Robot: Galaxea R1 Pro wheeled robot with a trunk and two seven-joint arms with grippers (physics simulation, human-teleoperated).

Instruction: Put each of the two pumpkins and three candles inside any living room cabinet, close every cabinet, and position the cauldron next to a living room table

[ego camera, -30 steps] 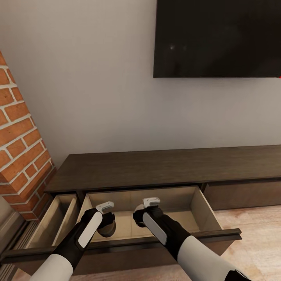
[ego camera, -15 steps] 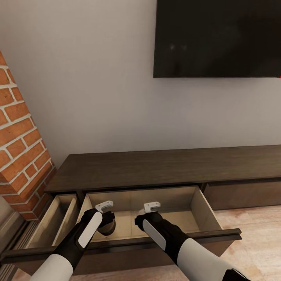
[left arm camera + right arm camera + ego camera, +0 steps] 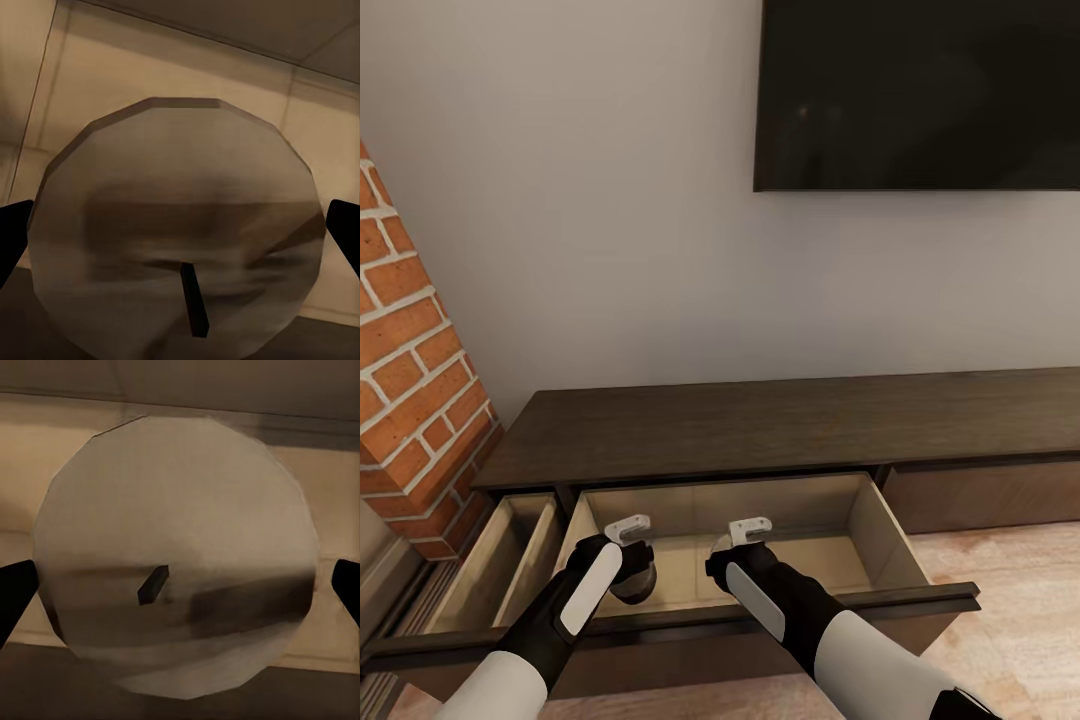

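Lower middle of the frame, cabinet (image 3: pixel 780 430) drawer's open; left claw (image 3: pixel 632 578) and right claw (image 3: pixel 712 560) each clamp a candle (image 3: pixel 176 240) inside it.

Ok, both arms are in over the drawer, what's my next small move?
Probably open both sets of jaws. The left gripper and right gripper each appear clamped on a candle, the left candle and the right candle, low inside the open drawer, so they should land upright.
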